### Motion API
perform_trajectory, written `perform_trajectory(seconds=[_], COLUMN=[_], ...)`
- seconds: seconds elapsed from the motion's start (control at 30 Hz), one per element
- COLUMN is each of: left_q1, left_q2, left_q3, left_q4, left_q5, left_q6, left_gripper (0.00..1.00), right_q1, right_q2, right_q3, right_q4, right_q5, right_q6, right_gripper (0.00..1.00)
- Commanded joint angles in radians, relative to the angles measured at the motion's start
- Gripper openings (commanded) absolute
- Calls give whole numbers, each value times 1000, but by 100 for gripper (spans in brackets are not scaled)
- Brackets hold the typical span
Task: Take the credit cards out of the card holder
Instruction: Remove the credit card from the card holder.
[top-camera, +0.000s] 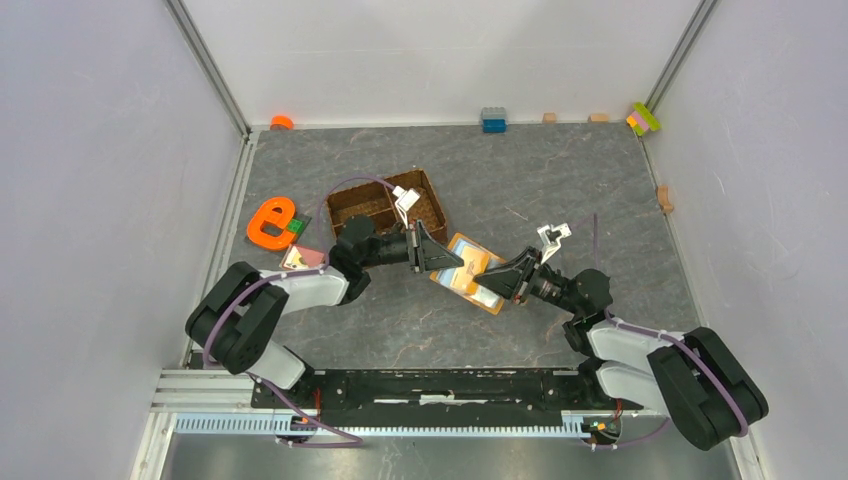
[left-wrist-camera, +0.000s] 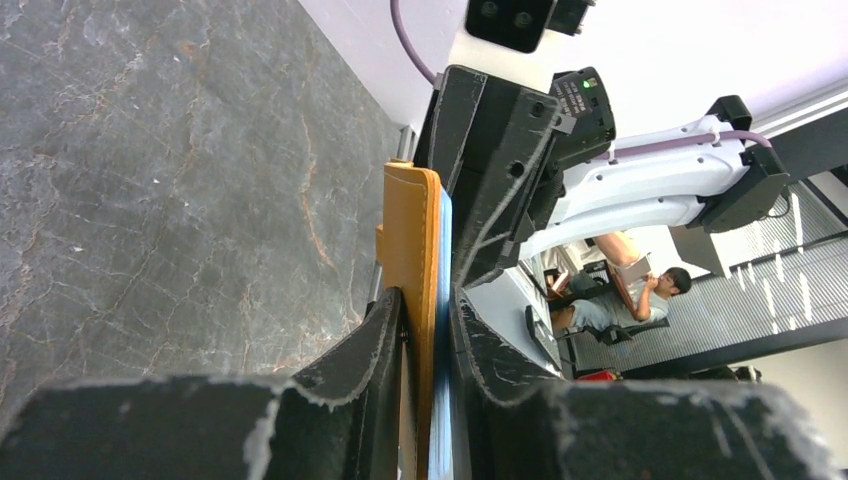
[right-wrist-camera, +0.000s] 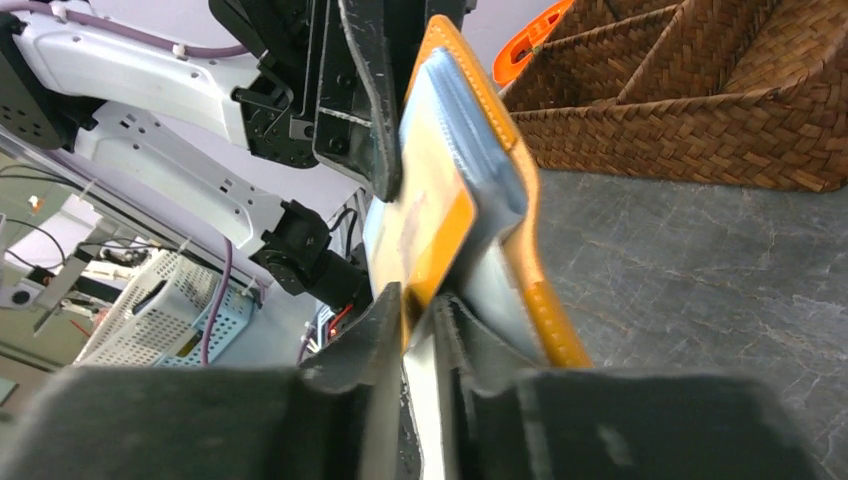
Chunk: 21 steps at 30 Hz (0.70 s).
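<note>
The left gripper (top-camera: 443, 262) and right gripper (top-camera: 498, 285) pinched the limp card holder (top-camera: 468, 268) at its ten- and four-o'clock ends; the stiff, slick credit cards likely wanted edge-gripping.

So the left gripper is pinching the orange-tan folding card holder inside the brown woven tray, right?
No: the orange-tan folding card holder is outside the brown woven tray, beside it, as the top view shows. The left gripper does pinch it.
</note>
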Motion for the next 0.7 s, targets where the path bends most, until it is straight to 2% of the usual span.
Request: perform_trajectory(seconds=[0.0,0.07,0.3,0.47,0.57,0.67], left_q1=[-17,-11,86,108,114,114], left_q2=[-29,-44,-89,-110,-145,-225], left_q3=[28,21,-66,-87,-92,-85], left_q4=[64,48,174,172,106,-85], left_q5=[45,31,-8,-28,-51,-118], left_q6=[-22,-10,-92,-91,-49,57], left_gripper=[2,2,2,2,2,2], right_q1=[0,-1,-2,-2,-1,-1], right_q2=[7,4,-8,-6,-11,-19], right_q3=[20,19,25,25,26,26], right_q4=[67,65,16,13,0,-14], right_q5=[2,5,16,16,17,25], right_q6=[5,4,-22,-25,-37,-46], right_gripper=[12,6,2,0,0,0])
